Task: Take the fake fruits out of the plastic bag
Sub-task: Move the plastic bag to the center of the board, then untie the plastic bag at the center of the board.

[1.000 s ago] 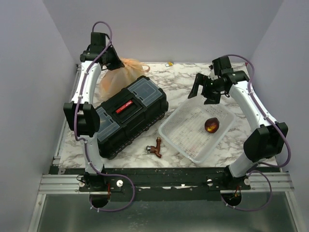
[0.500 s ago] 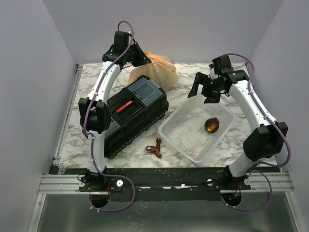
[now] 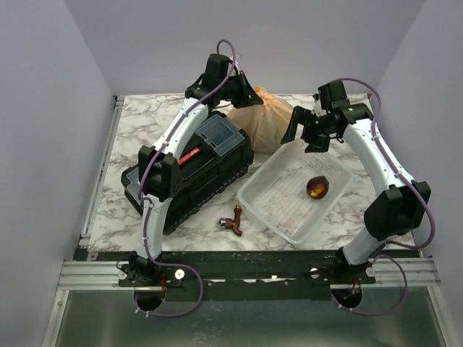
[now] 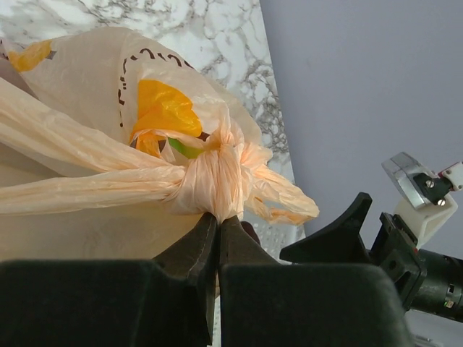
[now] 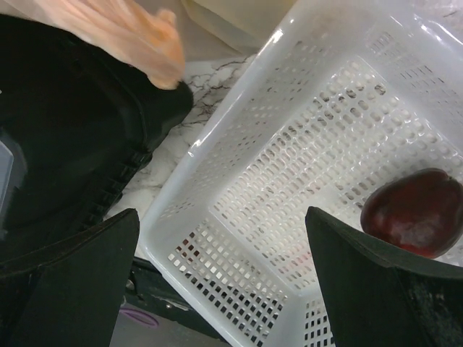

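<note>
The plastic bag [image 3: 265, 120] is a tan, crinkly sack with yellow-orange prints, tied in a knot [image 4: 214, 178]. It is at the back of the table between the toolbox and the basket. My left gripper [image 3: 249, 93] is shut on the plastic just under that knot [image 4: 218, 219]. The fake fruits are inside the bag and mostly hidden; a bit of green [image 4: 187, 150] shows through near the knot. My right gripper [image 3: 304, 135] is open with nothing between its fingers. It hovers over the basket's far corner [image 5: 221, 213], right of the bag.
A white mesh basket [image 3: 269, 194] lies at centre right with a maroon-brown glossy fruit [image 3: 317, 187] [image 5: 413, 212] in it. A black toolbox [image 3: 189, 170] lies left of it, with a small brown object [image 3: 233, 220] in front.
My left arm has swung the bag to the right along the back of the table, from beyond the toolbox to beside the basket. The right arm has not moved.
</note>
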`<control>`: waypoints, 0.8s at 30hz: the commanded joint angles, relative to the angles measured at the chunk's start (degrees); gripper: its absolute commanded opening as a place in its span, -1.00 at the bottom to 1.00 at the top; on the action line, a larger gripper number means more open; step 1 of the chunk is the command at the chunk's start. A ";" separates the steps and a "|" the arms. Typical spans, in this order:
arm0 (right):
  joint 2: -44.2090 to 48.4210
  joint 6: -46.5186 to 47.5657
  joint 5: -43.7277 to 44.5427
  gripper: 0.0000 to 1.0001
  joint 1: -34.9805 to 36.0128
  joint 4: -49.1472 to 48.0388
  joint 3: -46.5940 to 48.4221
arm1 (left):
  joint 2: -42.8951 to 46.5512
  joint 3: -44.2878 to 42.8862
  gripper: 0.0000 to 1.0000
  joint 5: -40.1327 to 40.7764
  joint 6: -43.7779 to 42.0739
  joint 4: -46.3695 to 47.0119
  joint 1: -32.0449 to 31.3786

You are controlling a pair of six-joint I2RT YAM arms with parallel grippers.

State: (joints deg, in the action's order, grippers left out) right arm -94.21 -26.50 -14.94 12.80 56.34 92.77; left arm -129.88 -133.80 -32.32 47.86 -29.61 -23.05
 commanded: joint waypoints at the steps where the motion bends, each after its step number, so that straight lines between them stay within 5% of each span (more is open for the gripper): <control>1: -1.55 0.03 -0.92 1.00 0.03 -1.28 1.94 | 0.40 2.29 -1.00 -2.32 4.58 2.63 -1.46; 19: -7.10 -0.39 0.56 0.87 0.03 -9.75 10.82 | 6.64 15.26 -1.00 -5.34 11.90 -2.56 -3.36; 21: -8.70 0.07 0.24 0.82 0.03 -10.51 12.49 | 7.10 15.67 -0.88 -6.48 12.59 -2.83 -3.65; 24: -9.06 -0.61 -2.07 0.80 0.01 -16.07 11.46 | 7.69 15.80 -0.43 -7.19 12.53 -4.49 -4.01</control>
State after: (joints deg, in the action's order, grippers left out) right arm -101.82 -27.53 -14.20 12.78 46.72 103.81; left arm -127.04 -118.45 -35.35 59.27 -29.69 -26.28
